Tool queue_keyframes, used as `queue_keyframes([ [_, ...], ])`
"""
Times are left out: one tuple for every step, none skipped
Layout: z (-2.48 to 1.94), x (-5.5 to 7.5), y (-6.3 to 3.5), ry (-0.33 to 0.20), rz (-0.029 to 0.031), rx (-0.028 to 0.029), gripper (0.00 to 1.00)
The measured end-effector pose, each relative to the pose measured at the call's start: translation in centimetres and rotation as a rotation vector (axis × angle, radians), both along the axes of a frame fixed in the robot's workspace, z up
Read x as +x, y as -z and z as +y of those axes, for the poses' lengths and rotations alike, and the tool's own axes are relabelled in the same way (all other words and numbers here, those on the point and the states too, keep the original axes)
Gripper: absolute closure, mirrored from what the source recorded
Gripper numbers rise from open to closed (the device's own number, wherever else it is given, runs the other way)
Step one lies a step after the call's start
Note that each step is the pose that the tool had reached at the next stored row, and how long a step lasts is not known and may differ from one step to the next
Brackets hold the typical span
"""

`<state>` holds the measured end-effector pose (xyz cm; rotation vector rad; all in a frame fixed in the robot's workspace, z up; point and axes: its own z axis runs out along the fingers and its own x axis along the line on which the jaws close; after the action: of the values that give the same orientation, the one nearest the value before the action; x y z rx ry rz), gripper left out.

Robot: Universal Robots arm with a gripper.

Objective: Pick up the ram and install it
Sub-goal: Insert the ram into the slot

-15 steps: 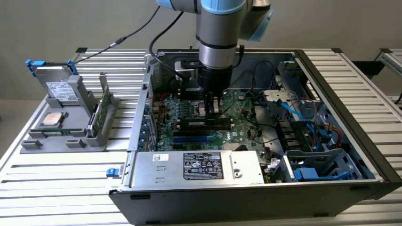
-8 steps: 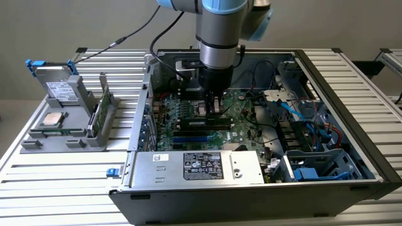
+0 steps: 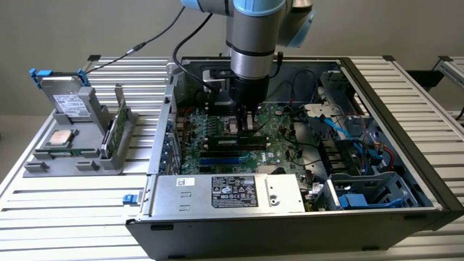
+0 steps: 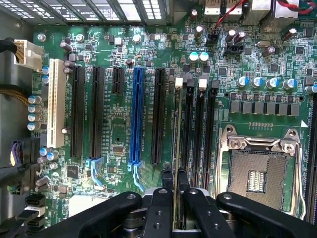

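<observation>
In the exterior view, a gray stand (image 3: 43, 163) sits at nine o'clock from the case (image 3: 290, 239). The gripper (image 3: 246, 126) hangs low inside, fingers (image 4: 184, 183) squeezed on the thin ram (image 4: 176, 129), beside black slots (image 4: 198, 129). Cables (image 3: 346, 136) crowd its three o'clock.

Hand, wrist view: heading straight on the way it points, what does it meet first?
Probably the memory slot beneath, the one nearest the expansion slots: the hand grips the ram edge-on, lined up over it. Height above it is unclear.
</observation>
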<state>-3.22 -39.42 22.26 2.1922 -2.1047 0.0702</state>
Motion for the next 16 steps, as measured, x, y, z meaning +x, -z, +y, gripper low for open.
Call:
queue_keyframes([
  [0.02,0.0,0.01,0.002,0.0,0.0001,0.86],
  [0.03,0.0,0.02,0.004,-0.0001,0.0001,0.86],
  [0.02,0.0,0.01,0.005,0.0,0.0,0.86],
  [0.02,0.0,0.02,0.005,0.0,0.0,0.86],
  [0.02,0.0,0.02,0.005,0.0,-0.0001,0.86],
  [0.02,0.0,0.04,0.005,-0.0001,0.0001,0.86],
  [0.03,0.0,0.07,0.005,-0.0001,0.0002,0.86],
  [0.03,0.0,0.11,0.005,-0.0001,0.0001,0.86],
  [0.03,0.0,0.13,0.005,0.0,0.0,0.86],
  [0.02,0.0,0.14,0.005,0.0,-0.0001,0.86],
  [0.02,0.0,0.15,0.005,0.0,-0.0001,0.86],
  [0.02,0.0,0.17,0.005,0.0,-0.0001,0.86],
  [0.03,0.0,0.18,0.006,0.0,0.0,0.86],
  [0.03,0.0,0.18,0.006,0.0,0.0,0.86],
  [0.03,0.0,0.19,0.007,0.0,0.0,0.86],
  [0.03,-0.01,0.2,0.009,0.0,0.0,0.86],
])
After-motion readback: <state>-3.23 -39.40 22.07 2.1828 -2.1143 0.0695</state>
